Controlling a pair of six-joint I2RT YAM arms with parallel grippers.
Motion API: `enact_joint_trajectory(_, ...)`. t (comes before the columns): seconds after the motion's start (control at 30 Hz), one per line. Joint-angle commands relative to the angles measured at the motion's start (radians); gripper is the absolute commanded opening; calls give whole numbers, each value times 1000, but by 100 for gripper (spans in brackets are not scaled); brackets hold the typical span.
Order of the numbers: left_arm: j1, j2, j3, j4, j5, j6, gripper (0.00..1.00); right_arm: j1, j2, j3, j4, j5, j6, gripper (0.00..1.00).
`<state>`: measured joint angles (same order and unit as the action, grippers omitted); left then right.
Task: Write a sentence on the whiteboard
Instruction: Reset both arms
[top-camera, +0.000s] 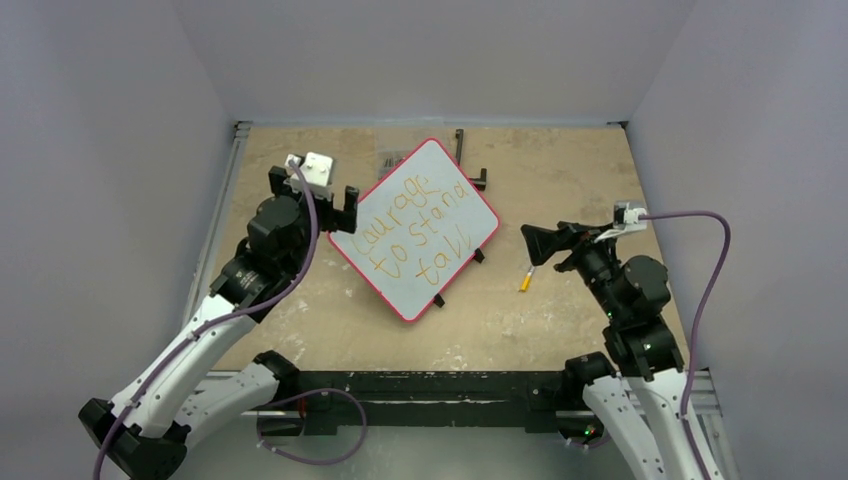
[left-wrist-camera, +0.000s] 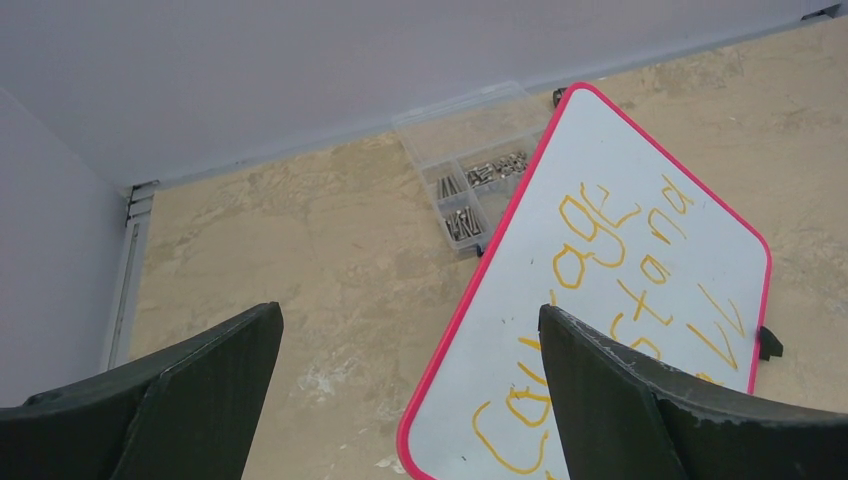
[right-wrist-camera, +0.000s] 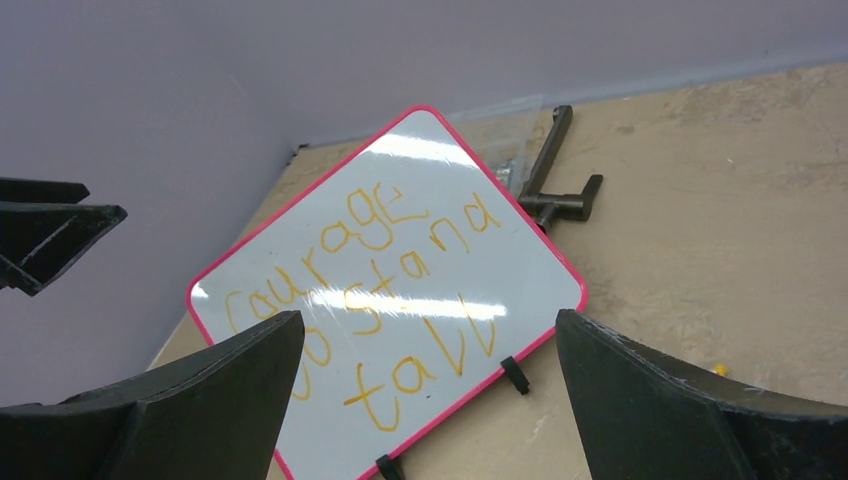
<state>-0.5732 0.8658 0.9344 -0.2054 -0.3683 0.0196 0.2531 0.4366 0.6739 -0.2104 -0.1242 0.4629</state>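
A: Spread wide on the left gripper (left-wrist-camera: 405, 325)?

B: Fully apart, with nothing between the fingers. Hanging above the left half of the table (top-camera: 560, 160), by the left corner of the whiteboard (top-camera: 432, 165). Same on the right gripper (right-wrist-camera: 428, 325): fully apart, empty, raised near the table's right edge and aimed at the board.

A: And lying down there, biggest first?

B: One whiteboard, flat at the middle of the table, turned cornerwise with one corner toward the far edge. Covered by the sentence (top-camera: 415, 225) in three orange-yellow lines: "courage", "to stand", "tall".

A: Any containers?

B: One clear compartment box (left-wrist-camera: 430, 125), near the far edge, against the board's far-left rim. Touching it or slipped a little beneath it, cannot tell which.

A: Then?

B: One black L-shaped lever (right-wrist-camera: 550, 175), close beside the far-right rim. One marker (top-camera: 526, 281) with an orange end, lying between the board and the right gripper, apart from both. Two small black clips (right-wrist-camera: 514, 375) on the near-right rim.

A: Smallest?

B: Metal screws (left-wrist-camera: 497, 168), gathered in at least three compartments of that box. Too small and crowded to count.
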Motion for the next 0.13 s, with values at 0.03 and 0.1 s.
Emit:
enact_joint_trajectory(0.03, 6, -15, -10, 61, -21, 1, 100, 0, 7, 3, 33, 6, -2, 99)
enact_joint_trajectory(0.1, 6, -15, -11, 63, -20, 0, 100, 0, 8, 8, 38, 6, -15, 99)
